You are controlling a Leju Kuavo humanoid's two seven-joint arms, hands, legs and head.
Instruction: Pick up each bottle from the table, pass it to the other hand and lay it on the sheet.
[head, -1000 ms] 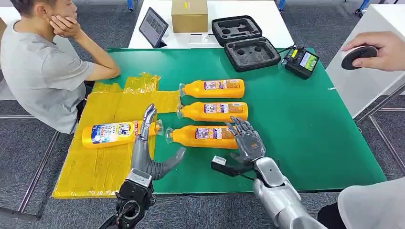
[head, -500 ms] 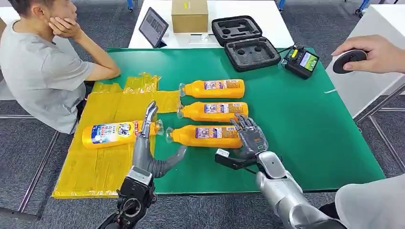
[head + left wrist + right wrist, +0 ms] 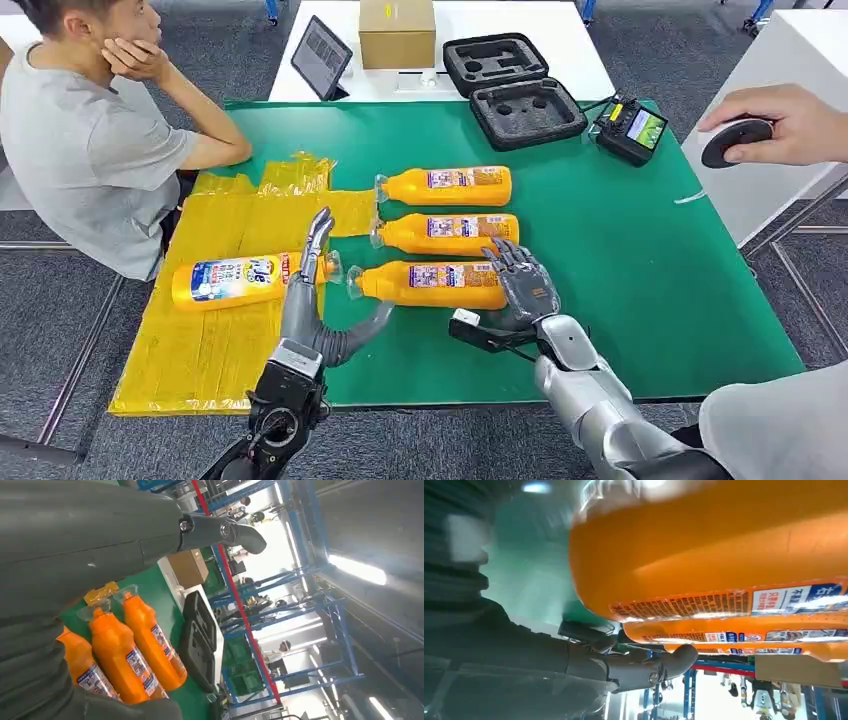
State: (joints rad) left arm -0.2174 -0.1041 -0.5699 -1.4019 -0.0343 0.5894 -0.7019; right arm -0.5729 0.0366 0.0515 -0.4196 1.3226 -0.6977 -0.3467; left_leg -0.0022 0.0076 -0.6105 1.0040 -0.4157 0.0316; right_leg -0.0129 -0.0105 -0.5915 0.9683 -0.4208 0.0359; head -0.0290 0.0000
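Bottles: three orange ones lie in a row on the green worktop [image 3: 640, 250], caps toward the yellow sheet [image 3: 215, 330]. A fourth bottle [image 3: 235, 281] lies on the sheet. Nearest bottle [image 3: 430, 285] has the right hand [image 3: 524, 287] at its base end, fingers spread, touching or just beside it; no grip seen. Middle bottle [image 3: 447, 233] and far bottle [image 3: 447, 186] lie apart. Left hand [image 3: 312, 300] hovers open, fingers extended, over the sheet's edge.
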